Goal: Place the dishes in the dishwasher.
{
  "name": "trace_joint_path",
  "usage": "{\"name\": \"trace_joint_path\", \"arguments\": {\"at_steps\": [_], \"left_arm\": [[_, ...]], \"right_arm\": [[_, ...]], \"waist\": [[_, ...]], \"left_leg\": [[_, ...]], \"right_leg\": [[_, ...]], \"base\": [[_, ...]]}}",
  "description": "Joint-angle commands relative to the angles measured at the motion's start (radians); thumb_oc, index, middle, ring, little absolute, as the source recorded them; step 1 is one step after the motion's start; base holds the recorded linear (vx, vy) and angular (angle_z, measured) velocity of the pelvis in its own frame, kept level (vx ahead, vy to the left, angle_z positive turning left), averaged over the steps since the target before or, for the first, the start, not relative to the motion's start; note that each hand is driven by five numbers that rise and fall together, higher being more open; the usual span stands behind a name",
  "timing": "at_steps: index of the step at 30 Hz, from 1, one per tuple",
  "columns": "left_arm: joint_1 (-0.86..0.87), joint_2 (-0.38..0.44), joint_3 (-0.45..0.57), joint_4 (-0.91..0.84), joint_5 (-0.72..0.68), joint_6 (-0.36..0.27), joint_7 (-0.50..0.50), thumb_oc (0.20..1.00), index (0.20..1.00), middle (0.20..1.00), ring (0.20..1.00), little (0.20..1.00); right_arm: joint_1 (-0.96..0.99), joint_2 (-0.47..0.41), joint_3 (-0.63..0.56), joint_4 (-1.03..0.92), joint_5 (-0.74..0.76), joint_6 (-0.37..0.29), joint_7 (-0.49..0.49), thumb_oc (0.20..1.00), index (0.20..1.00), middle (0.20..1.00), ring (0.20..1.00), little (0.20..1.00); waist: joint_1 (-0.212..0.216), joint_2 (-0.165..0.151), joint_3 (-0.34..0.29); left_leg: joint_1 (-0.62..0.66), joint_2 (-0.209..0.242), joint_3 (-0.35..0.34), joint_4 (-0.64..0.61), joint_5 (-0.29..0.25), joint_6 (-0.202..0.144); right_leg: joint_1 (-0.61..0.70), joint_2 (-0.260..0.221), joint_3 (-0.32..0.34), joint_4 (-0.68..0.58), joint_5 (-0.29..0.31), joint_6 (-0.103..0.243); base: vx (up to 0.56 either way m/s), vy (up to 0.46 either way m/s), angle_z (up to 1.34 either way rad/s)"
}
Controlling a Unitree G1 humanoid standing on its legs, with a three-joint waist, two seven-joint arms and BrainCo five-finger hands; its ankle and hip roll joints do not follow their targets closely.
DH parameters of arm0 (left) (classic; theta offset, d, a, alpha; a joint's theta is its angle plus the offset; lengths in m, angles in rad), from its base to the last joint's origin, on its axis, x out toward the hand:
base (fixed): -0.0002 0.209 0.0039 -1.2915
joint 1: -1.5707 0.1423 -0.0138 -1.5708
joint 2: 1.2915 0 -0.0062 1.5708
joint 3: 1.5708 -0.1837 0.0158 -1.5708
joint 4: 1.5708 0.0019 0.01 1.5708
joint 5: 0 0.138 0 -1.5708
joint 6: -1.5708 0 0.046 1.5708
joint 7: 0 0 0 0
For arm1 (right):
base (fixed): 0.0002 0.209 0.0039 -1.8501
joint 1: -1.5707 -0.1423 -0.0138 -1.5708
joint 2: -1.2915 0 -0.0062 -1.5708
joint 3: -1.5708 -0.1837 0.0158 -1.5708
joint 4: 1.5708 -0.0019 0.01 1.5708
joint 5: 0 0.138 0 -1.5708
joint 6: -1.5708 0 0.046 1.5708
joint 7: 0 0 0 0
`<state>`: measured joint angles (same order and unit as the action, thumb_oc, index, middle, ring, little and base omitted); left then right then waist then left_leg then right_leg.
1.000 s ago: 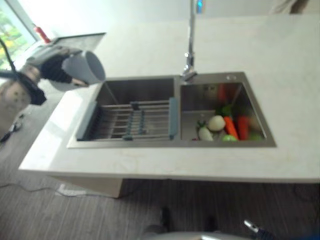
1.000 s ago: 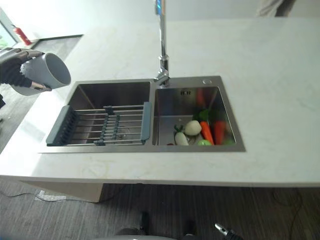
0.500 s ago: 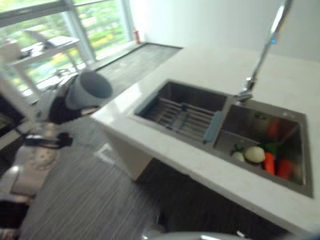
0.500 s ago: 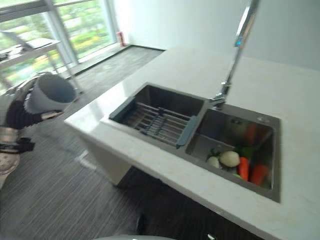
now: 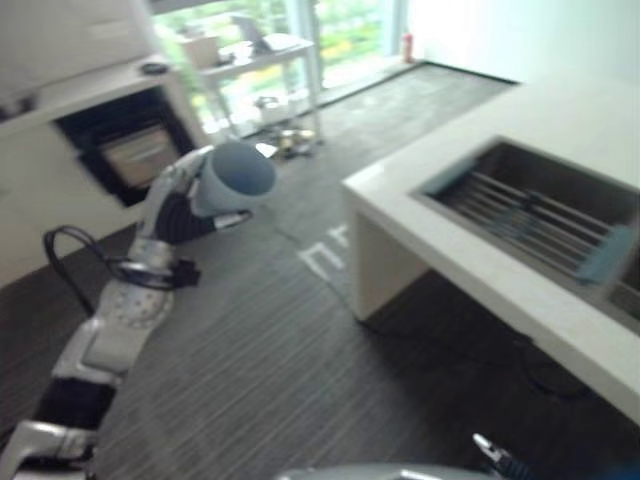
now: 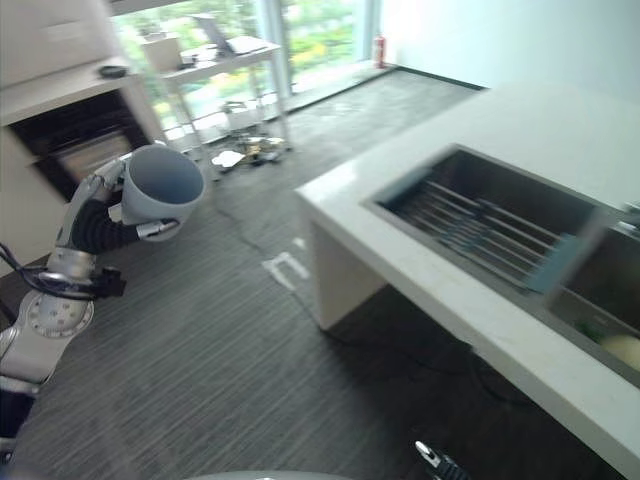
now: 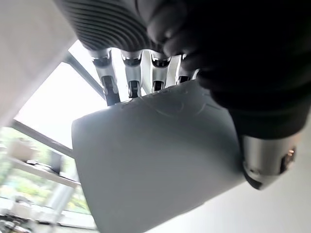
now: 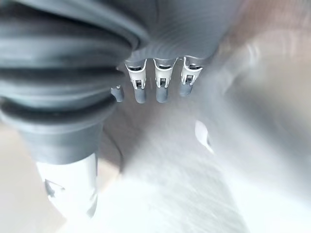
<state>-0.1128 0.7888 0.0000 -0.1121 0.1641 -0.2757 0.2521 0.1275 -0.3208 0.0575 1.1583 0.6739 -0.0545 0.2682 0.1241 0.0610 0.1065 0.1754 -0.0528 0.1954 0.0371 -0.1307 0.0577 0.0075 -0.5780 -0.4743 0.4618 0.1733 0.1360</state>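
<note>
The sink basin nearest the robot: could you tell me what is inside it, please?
A wire drying rack with grey end pieces spans the sink basin. The basin floor beneath its bars is bare.

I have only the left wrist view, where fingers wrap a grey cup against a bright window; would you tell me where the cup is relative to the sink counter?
Observer: The cup is held out over the dark striped floor, well clear of the white counter that holds the sink.
Operator: Thank you. Which way is its mouth turned?
Observer: The open mouth is tilted up towards the head camera, and I see nothing inside it.
Operator: What lies beyond the left robot hand?
Observer: Past the left robot hand is a dark opening in a white cabinet.
Operator: And the right robot hand?
Observer: The right robot hand has relaxed fingers and holds nothing.
</note>
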Motion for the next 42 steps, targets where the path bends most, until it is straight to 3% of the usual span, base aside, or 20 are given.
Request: {"name": "trace_joint_path", "arguments": {"at_steps": [1, 4, 8, 14, 19, 20, 21, 23, 24, 26, 30, 31, 32, 34, 36, 37, 38, 39, 40, 42], "left_arm": [[-0.185, 0.017, -0.098, 0.082, -0.058, -0.058, -0.004, 0.2, 0.2, 0.2, 0.2, 0.2], [-0.247, -0.018, -0.17, 0.086, -0.029, -0.003, -0.017, 0.2, 0.2, 0.2, 0.2, 0.2], [-0.25, -0.039, -0.203, 0.078, -0.022, 0.03, -0.041, 0.2, 0.2, 0.2, 0.2, 0.2], [-0.192, -0.04, -0.162, 0.027, -0.026, 0.058, -0.095, 0.2, 0.2, 0.2, 0.2, 0.2], [-0.187, -0.038, -0.16, 0.031, -0.06, 0.049, -0.096, 0.2, 0.2, 0.2, 0.2, 0.2], [-0.186, -0.04, -0.157, 0.039, -0.069, 0.04, -0.104, 0.2, 0.2, 0.2, 0.2, 0.2], [-0.185, -0.048, -0.156, 0.039, -0.073, 0.035, -0.116, 0.2, 0.2, 0.2, 0.2, 0.2], [-0.179, -0.07, -0.155, 0.042, -0.055, 0.033, -0.121, 0.2, 0.2, 0.2, 0.2, 0.2], [-0.171, -0.087, -0.157, 0.041, -0.044, 0.037, -0.115, 0.2, 0.2, 0.2, 0.2, 0.2], [-0.163, -0.097, -0.167, 0.044, -0.043, 0.037, -0.1, 0.2, 0.2, 0.2, 0.2, 0.2], [-0.145, -0.08, -0.16, 0.087, -0.058, 0.002, -0.093, 0.2, 0.2, 0.2, 0.2, 0.2], [-0.141, -0.062, -0.142, 0.096, -0.075, 0.0, -0.107, 0.2, 0.2, 0.2, 0.2, 0.2], [-0.139, -0.058, -0.139, 0.095, -0.08, 0.006, -0.112, 0.2, 0.2, 0.2, 0.2, 0.2], [-0.149, -0.042, -0.158, 0.102, -0.112, 0.022, -0.144, 0.2, 0.2, 0.2, 0.2, 0.2], [-0.201, -0.047, -0.201, 0.13, -0.095, 0.032, -0.158, 0.2, 0.2, 0.2, 0.2, 0.2], [-0.233, -0.049, -0.215, 0.138, -0.089, 0.053, -0.164, 0.2, 0.2, 0.2, 0.2, 0.2], [-0.287, -0.043, -0.249, 0.144, -0.082, 0.089, -0.18, 0.2, 0.2, 0.2, 0.2, 0.2], [-0.304, -0.036, -0.262, 0.145, -0.084, 0.1, -0.19, 0.2, 0.2, 0.2, 0.2, 0.2], [-0.312, -0.029, -0.272, 0.152, -0.082, 0.107, -0.196, 0.2, 0.2, 0.2, 0.2, 0.2], [-0.312, -0.029, -0.281, 0.165, -0.084, 0.107, -0.183, 0.2, 0.2, 0.2, 0.2, 0.2]], "right_arm": [[-0.064, 0.038, 0.016, 0.078, 0.047, -0.006, 0.034, 1.0, 1.0, 1.0, 1.0, 1.0], [-0.081, 0.026, 0.034, 0.089, 0.032, 0.006, 0.049, 1.0, 1.0, 1.0, 1.0, 1.0], [-0.096, 0.026, 0.043, 0.113, 0.031, 0.034, 0.06, 1.0, 1.0, 1.0, 1.0, 1.0], [-0.117, 0.055, 0.084, 0.095, 0.051, 0.062, 0.025, 1.0, 1.0, 1.0, 1.0, 1.0], [-0.13, 0.038, 0.085, 0.098, 0.059, 0.054, 0.022, 1.0, 1.0, 1.0, 1.0, 1.0], [-0.126, 0.034, 0.081, 0.1, 0.05, 0.054, 0.026, 1.0, 1.0, 1.0, 1.0, 1.0], [-0.127, 0.033, 0.074, 0.104, 0.052, 0.055, 0.029, 1.0, 1.0, 1.0, 1.0, 1.0], [-0.136, 0.031, 0.074, 0.115, 0.04, 0.06, 0.027, 1.0, 1.0, 1.0, 1.0, 1.0], [-0.14, 0.03, 0.079, 0.122, 0.036, 0.066, 0.013, 1.0, 1.0, 1.0, 1.0, 1.0], [-0.132, 0.024, 0.072, 0.138, 0.033, 0.067, 0.008, 1.0, 1.0, 1.0, 1.0, 1.0], [-0.093, 0.018, 0.059, 0.15, -0.013, 0.051, 0.027, 1.0, 1.0, 1.0, 1.0, 1.0], [-0.091, 0.018, 0.059, 0.152, -0.022, 0.06, 0.011, 1.0, 1.0, 1.0, 1.0, 1.0], [-0.093, 0.017, 0.059, 0.151, -0.025, 0.063, 0.003, 1.0, 1.0, 1.0, 1.0, 1.0], [-0.073, 0.015, 0.037, 0.149, -0.04, 0.067, -0.005, 1.0, 1.0, 1.0, 1.0, 1.0], [-0.054, 0.035, 0.044, 0.146, -0.076, 0.048, -0.026, 1.0, 1.0, 1.0, 1.0, 1.0], [-0.048, 0.036, 0.046, 0.153, -0.076, 0.04, -0.025, 1.0, 1.0, 1.0, 1.0, 1.0], [-0.031, 0.035, 0.031, 0.167, -0.054, 0.039, -0.016, 1.0, 1.0, 1.0, 1.0, 1.0], [-0.022, 0.034, 0.025, 0.167, -0.047, 0.038, -0.013, 1.0, 1.0, 1.0, 1.0, 1.0], [-0.017, 0.035, 0.024, 0.161, -0.046, 0.043, 0.001, 1.0, 1.0, 1.0, 1.0, 1.0], [-0.019, 0.035, 0.038, 0.148, -0.046, 0.045, 0.011, 1.0, 1.0, 1.0, 1.0, 1.0]], "waist": [[-0.076, -0.022, 0.006], [-0.11, -0.042, -0.001], [-0.12, -0.066, -0.015], [-0.074, -0.087, -0.026], [-0.09, -0.089, 0.019], [-0.09, -0.086, 0.023], [-0.091, -0.079, 0.023], [-0.081, -0.063, 0.018], [-0.072, -0.049, 0.013], [-0.065, -0.035, 0.009], [-0.069, -0.031, 0.002], [-0.065, -0.032, -0.005], [-0.063, -0.031, -0.007], [-0.062, -0.042, -0.012], [-0.08, -0.063, -0.021], [-0.085, -0.066, -0.024], [-0.102, -0.059, -0.032], [-0.104, -0.048, -0.036], [-0.115, -0.04, -0.025], [-0.126, -0.026, -0.015]], "left_leg": [[-0.069, 0.044, -0.112, -0.032, 0.074, -0.035], [-0.077, 0.028, -0.172, -0.033, 0.073, -0.035], [-0.085, 0.014, -0.25, -0.028, 0.056, -0.031], [-0.126, 0.036, -0.252, 0.057, 0.038, -0.057], [-0.31, 0.046, -0.197, 0.495, 0.114, -0.068], [-0.334, 0.054, -0.175, 0.5, 0.119, -0.071], [-0.337, 0.071, -0.131, 0.406, 0.127, -0.084], [-0.324, 0.067, -0.124, 0.208, 0.167, -0.099], [-0.328, 0.082, -0.131, 0.042, 0.226, -0.118], [-0.332, 0.106, -0.145, -0.098, 0.315, -0.145], [-0.347, 0.123, -0.163, -0.093, 0.308, -0.15], [-0.343, 0.117, -0.2, -0.067, 0.275, -0.14], [-0.34, 0.12, -0.206, -0.065, 0.272, -0.141], [-0.343, 0.09, -0.213, 0.005, 0.232, -0.111], [-0.317, 0.036, -0.224, 0.036, 0.186, -0.047], [-0.304, 0.02, -0.231, 0.04, 0.17, -0.027], [-0.257, -0.006, -0.232, 0.03, 0.14, 0.005], [-0.24, -0.008, -0.229, 0.027, 0.13, 0.014], [-0.192, -0.011, -0.209, 0.027, 0.113, 0.02], [-0.162, -0.004, -0.195, 0.021, 0.104, 0.023]], "right_leg": [[-0.013, 0.358, 0.21, -0.169, -0.128, -0.013], [-0.033, 0.44, 0.294, -0.29, -0.16, -0.02], [-0.053, 0.5, 0.424, -0.375, -0.144, -0.009], [0.022, 0.509, 0.37, -0.416, -0.177, -0.048], [0.05, 0.544, 0.381, -0.37, -0.22, -0.117], [0.061, 0.547, 0.371, -0.37, -0.223, -0.119], [0.084, 0.555, 0.35, -0.381, -0.235, -0.113], [0.116, 0.566, 0.358, -0.4, -0.253, -0.106], [0.151, 0.579, 0.373, -0.42, -0.272, -0.102], [0.196, 0.59, 0.388, -0.431, -0.298, -0.103], [0.233, 0.573, 0.428, -0.407, -0.343, -0.097], [0.234, 0.548, 0.436, -0.382, -0.356, -0.082], [0.232, 0.541, 0.433, -0.374, -0.359, -0.079], [0.252, 0.507, 0.435, -0.345, -0.36, -0.055], [0.187, 0.466, 0.468, -0.196, -0.245, 0.0], [0.164, 0.454, 0.483, -0.115, -0.202, 0.005], [0.089, 0.455, 0.485, 0.122, -0.1, 0.011], [0.039, 0.461, 0.47, 0.218, -0.058, 0.014], [-0.06, 0.43, 0.43, 0.326, -0.016, 0.016], [-0.155, 0.434, 0.419, 0.34, -0.03, -0.003]], "base": [[0.12, 0.155, 2.96], [0.18, 0.018, 3.14], [0.19, -0.139, 1.22], [0.12, -0.28, 0.41], [0.07, -0.298, 0.09], [0.2, -0.224, -0.33], [0.27, -0.069, -0.31], [0.36, 0.059, -0.07], [0.43, 0.129, -0.11], [0.5, 0.151, -0.42], [0.5, 0.212, -0.65], [0.42, 0.243, -0.82], [0.64, 0.392, -0.87], [0.52, 0.366, -0.81], [0.5, 0.428, 0.0], [0.57, 0.494, 0.45], [0.46, 0.38, 0.53], [0.5, 0.413, 0.6], [0.29, 0.248, 0.41], [0.29, 0.122, -0.07]]}}
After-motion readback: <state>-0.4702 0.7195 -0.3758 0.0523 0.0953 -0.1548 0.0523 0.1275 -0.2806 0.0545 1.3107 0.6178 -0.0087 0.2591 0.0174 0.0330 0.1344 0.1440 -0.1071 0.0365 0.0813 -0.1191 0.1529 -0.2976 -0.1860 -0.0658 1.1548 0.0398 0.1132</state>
